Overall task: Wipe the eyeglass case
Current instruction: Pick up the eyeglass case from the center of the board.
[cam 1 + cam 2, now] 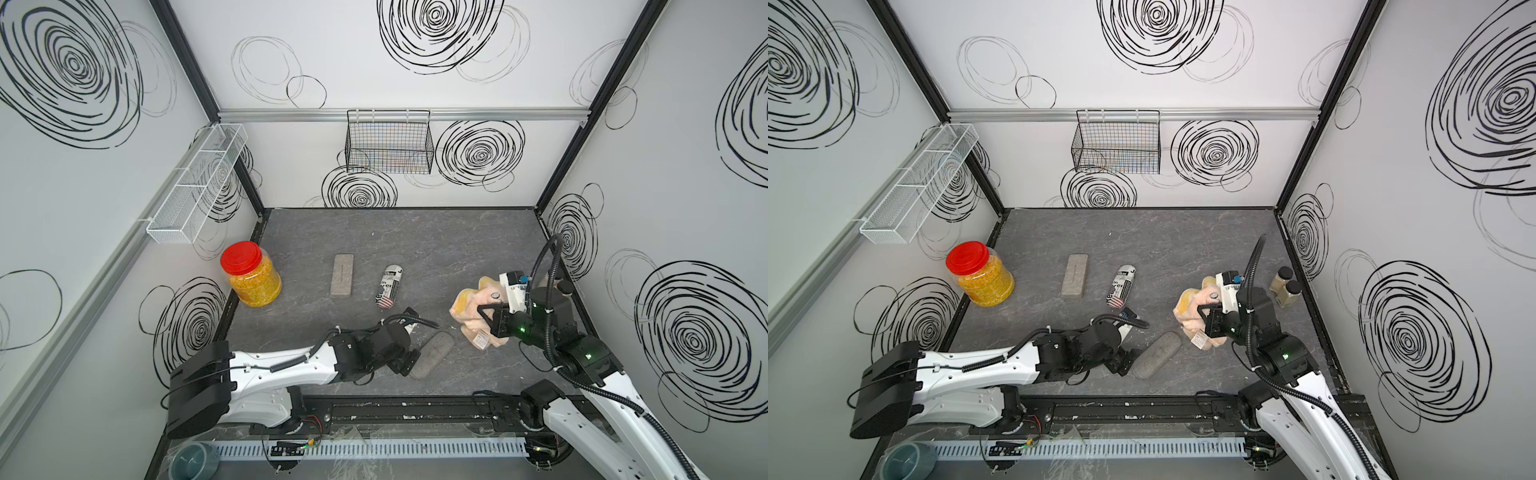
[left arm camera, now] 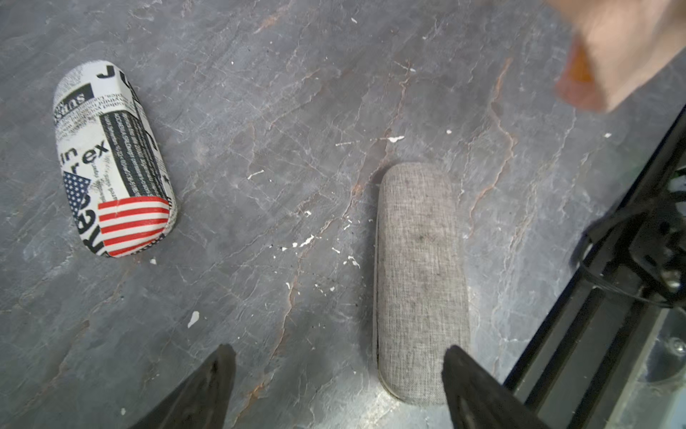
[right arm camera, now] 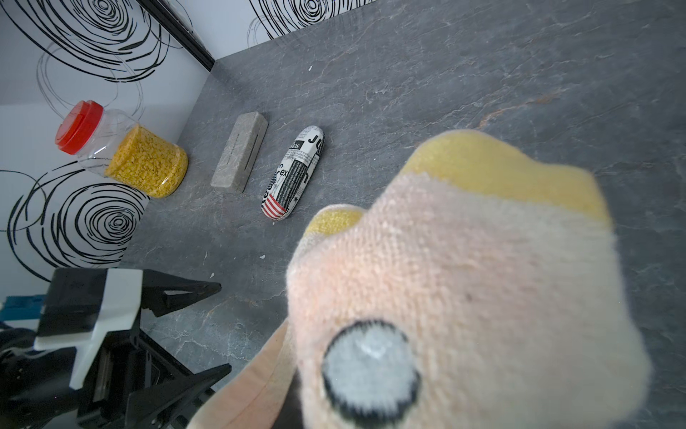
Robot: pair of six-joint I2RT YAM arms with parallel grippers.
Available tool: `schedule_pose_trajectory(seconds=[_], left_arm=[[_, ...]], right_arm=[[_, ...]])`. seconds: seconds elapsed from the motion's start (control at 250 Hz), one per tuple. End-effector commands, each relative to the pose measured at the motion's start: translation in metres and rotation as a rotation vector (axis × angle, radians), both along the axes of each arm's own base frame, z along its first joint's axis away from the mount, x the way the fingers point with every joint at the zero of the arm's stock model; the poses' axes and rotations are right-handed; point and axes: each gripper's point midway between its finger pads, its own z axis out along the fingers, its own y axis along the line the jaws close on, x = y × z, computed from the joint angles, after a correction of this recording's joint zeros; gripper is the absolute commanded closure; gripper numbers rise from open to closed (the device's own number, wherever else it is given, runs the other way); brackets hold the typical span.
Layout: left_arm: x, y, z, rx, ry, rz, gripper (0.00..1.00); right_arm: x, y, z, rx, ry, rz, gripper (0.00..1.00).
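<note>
My left gripper (image 2: 336, 367): jaws released, one fingertip at the end of the grey fabric oblong eyeglass case (image 2: 421, 278). Case lies flat, front-centre on the dark slate-look table (image 2: 260, 148). My right gripper (image 1: 485, 312): clenched on the pink-and-yellow plush cloth (image 1: 467, 301), near the case, not touching.

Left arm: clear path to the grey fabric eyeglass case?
Probably yes. The left gripper is open right at one end of the grey fabric eyeglass case, nothing between; the peach cloth hangs apart, off to the side.
</note>
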Motion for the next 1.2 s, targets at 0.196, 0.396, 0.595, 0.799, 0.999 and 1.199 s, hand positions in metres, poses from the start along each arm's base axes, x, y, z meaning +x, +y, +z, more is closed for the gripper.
schedule_pose_trajectory(seconds=[0.196, 0.396, 0.595, 0.799, 0.999, 1.199], left_arm=[[-0.017, -0.045, -0.025, 0.006, 0.013, -0.047, 0.13], [-0.022, -0.046, -0.043, 0.084, 0.012, -0.082, 0.16], [-0.030, -0.061, -0.044, 0.065, 0.037, -0.135, 0.17], [-0.034, -0.062, -0.057, 0.104, 0.051, -0.150, 0.16], [-0.036, -0.064, -0.072, 0.129, 0.083, -0.157, 0.17], [-0.033, -0.060, -0.079, 0.146, 0.081, -0.138, 0.27]], right_arm=[[0.002, -0.008, 0.008, -0.030, -0.016, -0.040, 1.00], [0.003, -0.006, 0.006, -0.027, -0.013, -0.028, 1.00], [0.005, -0.003, 0.003, -0.029, -0.009, -0.018, 1.00], [0.005, -0.003, 0.002, -0.028, -0.011, -0.020, 1.00], [0.005, -0.004, 0.002, -0.027, -0.012, -0.022, 1.00], [0.005, -0.003, 0.001, -0.026, -0.008, -0.023, 1.00]])
